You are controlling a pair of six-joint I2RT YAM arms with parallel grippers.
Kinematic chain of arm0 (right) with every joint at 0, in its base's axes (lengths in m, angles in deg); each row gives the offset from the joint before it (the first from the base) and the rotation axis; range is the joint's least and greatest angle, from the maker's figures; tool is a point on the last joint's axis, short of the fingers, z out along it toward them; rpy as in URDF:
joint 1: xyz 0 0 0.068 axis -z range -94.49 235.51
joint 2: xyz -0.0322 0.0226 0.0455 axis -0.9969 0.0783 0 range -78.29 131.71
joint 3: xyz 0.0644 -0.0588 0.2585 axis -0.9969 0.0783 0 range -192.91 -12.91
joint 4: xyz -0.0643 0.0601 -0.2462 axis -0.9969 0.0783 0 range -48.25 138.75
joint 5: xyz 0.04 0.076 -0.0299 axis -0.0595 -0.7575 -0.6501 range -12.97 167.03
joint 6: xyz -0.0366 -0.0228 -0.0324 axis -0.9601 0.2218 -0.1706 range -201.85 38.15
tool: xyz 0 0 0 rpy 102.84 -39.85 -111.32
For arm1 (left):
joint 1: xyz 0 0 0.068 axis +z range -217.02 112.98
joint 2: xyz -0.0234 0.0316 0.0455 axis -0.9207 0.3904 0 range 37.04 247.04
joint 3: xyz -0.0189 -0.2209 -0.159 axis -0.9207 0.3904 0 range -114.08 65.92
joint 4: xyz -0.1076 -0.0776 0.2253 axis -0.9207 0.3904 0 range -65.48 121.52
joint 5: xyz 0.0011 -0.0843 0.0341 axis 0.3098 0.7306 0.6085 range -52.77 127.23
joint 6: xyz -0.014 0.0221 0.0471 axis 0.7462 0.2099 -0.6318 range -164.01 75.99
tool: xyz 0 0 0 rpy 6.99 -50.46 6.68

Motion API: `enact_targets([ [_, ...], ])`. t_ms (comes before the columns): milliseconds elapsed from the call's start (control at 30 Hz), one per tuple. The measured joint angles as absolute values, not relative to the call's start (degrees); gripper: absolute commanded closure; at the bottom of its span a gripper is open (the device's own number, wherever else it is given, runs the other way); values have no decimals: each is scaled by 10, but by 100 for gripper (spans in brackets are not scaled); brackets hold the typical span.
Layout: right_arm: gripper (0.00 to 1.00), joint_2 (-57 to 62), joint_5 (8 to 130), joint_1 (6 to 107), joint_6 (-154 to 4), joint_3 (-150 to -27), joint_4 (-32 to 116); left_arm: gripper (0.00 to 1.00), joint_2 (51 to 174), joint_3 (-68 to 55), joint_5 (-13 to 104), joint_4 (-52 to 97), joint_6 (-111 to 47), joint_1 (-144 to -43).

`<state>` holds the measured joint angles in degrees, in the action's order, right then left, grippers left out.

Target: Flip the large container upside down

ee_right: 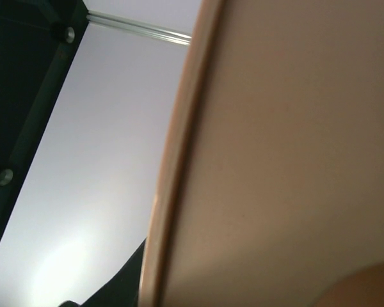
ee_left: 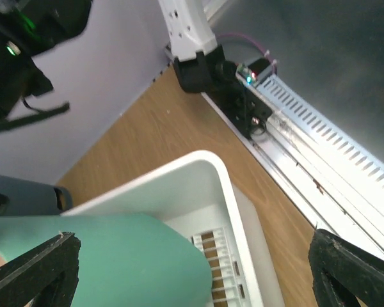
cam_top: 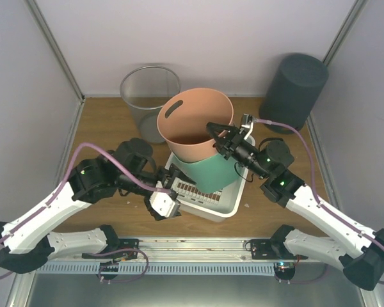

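One large peach plastic bucket [cam_top: 192,121] sits mouth-up on a green plastic container [cam_top: 211,174] inside the white slotted basket [cam_top: 225,206]. Right fingers [cam_top: 213,130] pinch the bucket's rim; left fingers [ee_left: 33,272] are spread wide over the basket's near-left side.

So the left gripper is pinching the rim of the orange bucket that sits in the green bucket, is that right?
No, the right gripper is pinching that rim, as the top view shows; the orange bucket does sit in the green bucket.

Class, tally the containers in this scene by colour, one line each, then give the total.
orange bin: 1
green bin: 1
white basket: 1
silver wire bin: 1
dark grey bin: 1
Total: 5
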<state>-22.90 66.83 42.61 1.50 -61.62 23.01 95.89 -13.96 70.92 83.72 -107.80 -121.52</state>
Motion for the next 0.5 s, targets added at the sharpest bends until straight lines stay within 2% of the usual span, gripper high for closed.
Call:
enact_targets([
  [333,88,-229,687,429,16,-593,181,4,944,-23,571,733,-1008,-1226],
  [500,90,-229,691,431,18,-588,173,5,934,-6,500,677,-979,-1226],
])
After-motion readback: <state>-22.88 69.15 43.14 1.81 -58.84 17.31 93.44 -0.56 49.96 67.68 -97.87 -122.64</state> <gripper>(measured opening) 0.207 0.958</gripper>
